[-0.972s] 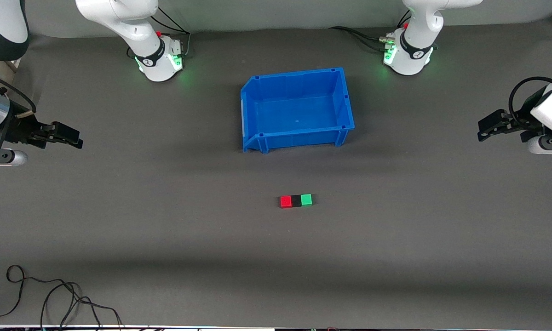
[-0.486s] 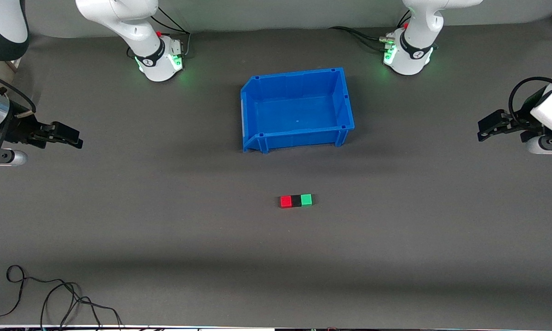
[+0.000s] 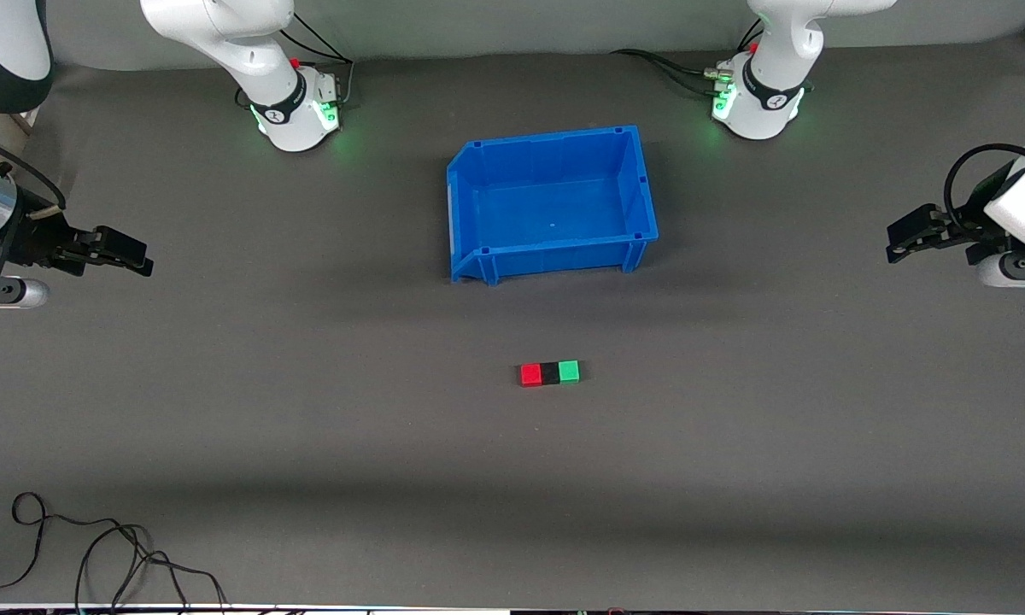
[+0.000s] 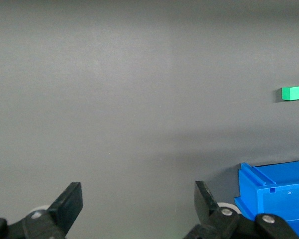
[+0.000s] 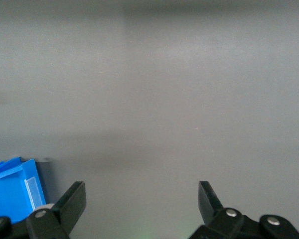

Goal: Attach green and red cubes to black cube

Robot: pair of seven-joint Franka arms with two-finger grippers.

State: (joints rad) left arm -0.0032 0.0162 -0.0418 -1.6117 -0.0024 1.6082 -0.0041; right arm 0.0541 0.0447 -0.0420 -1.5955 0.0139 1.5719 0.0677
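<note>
The red cube (image 3: 530,374), the black cube (image 3: 550,372) and the green cube (image 3: 569,371) lie in one touching row on the grey table, black in the middle, nearer to the front camera than the blue bin (image 3: 552,203). The green cube also shows in the left wrist view (image 4: 292,92). My left gripper (image 3: 895,243) is open and empty over the table's edge at the left arm's end; its jaws stand wide apart in the left wrist view (image 4: 138,204). My right gripper (image 3: 141,260) is open and empty at the right arm's end, also wide apart in the right wrist view (image 5: 142,204).
The blue bin is empty and stands between the two arm bases; its corner shows in the left wrist view (image 4: 276,191) and in the right wrist view (image 5: 12,191). A loose black cable (image 3: 94,555) lies at the table's near corner at the right arm's end.
</note>
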